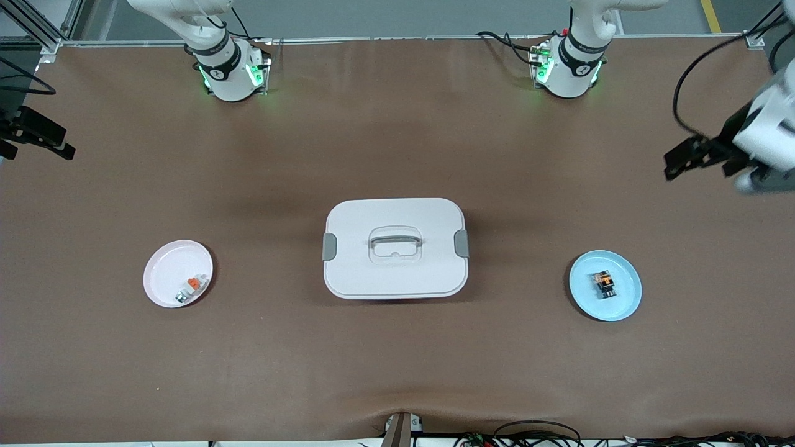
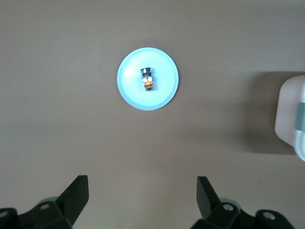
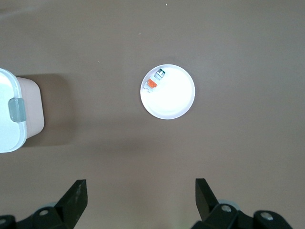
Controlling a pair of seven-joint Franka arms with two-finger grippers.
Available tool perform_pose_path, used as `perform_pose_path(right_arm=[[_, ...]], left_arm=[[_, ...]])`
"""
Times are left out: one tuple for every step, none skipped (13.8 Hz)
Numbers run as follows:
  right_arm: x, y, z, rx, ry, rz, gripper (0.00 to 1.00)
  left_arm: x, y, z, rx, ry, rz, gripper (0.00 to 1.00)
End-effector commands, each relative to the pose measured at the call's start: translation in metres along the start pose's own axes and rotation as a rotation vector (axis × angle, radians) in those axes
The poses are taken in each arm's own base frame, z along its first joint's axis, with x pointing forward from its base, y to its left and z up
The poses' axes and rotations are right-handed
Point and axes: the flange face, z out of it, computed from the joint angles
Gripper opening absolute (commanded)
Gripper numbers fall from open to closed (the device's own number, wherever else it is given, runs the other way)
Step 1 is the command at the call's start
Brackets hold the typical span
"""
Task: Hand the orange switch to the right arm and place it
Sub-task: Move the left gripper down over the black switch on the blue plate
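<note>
Brown table (image 1: 397, 360), front-only white box handle (image 1: 395, 239)

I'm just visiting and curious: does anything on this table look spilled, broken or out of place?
Nothing stands out. The tiny black switch with an orange button lies on the blue plate, a small white-grey part on the pink plate, and the white lidded box sits closed between them.

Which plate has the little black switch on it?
The blue plate, toward the left arm's end of the table, holds the black switch. The pink plate holds a white-grey part instead.
</note>
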Motion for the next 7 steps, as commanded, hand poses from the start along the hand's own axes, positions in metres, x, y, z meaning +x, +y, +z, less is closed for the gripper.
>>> perform_pose_path(right_arm=[[-0.005,-0.001,-0.005,-0.003,0.002,-0.004,1.00],[-0.004,-0.001,-0.004,-0.003,0.001,-0.006,1.00],[-0.004,-0.001,-0.004,-0.003,0.001,-0.006,1.00],[-0.005,0.000,-0.005,-0.003,0.002,-0.003,1.00],[-0.004,0.000,-0.004,-0.003,0.001,-0.003,1.00],[-0.005,0.000,-0.005,-0.003,0.002,-0.003,1.00],[-0.005,0.000,-0.005,-0.003,0.002,-0.003,1.00]], left_arm=[[0.032,0.015,0.052,0.001,-0.018,0.157,1.00],[0.041,0.018,0.066,0.000,-0.016,0.232,1.00],[0.048,0.018,0.080,0.002,-0.009,0.310,1.00],[0.055,0.017,0.097,0.002,0.005,0.395,1.00],[0.061,0.014,0.117,0.002,0.022,0.472,1.00],[0.065,0.014,0.137,0.003,0.028,0.529,1.00],[0.069,0.016,0.155,0.005,0.037,0.571,1.00]])
